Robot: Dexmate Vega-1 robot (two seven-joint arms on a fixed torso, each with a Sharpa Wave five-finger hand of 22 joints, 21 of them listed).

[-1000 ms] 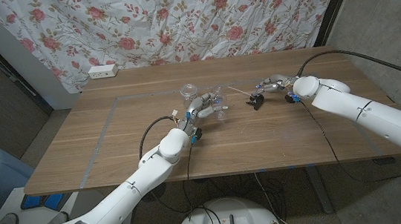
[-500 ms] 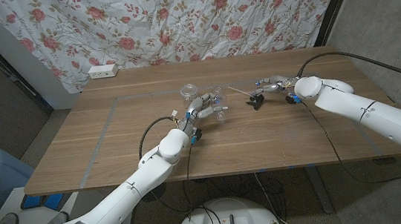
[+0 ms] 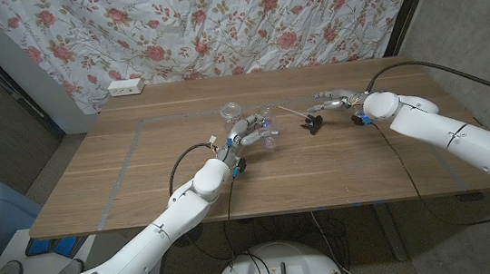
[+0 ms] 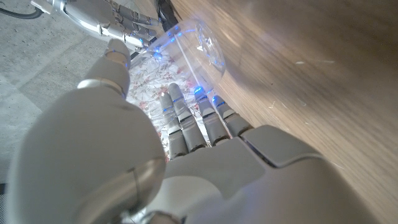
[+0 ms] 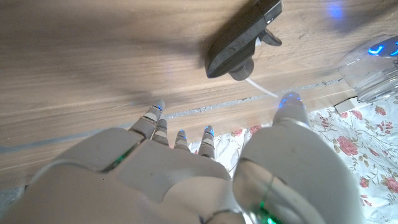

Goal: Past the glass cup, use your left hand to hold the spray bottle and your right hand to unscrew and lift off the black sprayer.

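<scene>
The left hand point(image 3: 243, 135) grips the clear spray bottle point(image 3: 265, 131) near the middle of the worktop point(image 3: 121, 168), with the glass cup point(image 3: 230, 112) just at its 11 o'clock. The black sprayer point(image 3: 313, 126) lies on the wood, off the bottle, at the bottle's 3 o'clock. The right hand point(image 3: 334, 102) hovers near the sprayer's 1 o'clock, fingers spread and holding nothing.

Left hand point(image 4: 205, 155) fingers point(image 4: 186, 121) wrapped on clear spray bottle point(image 4: 193, 50) above wooden table point(image 4: 311, 81).
</scene>
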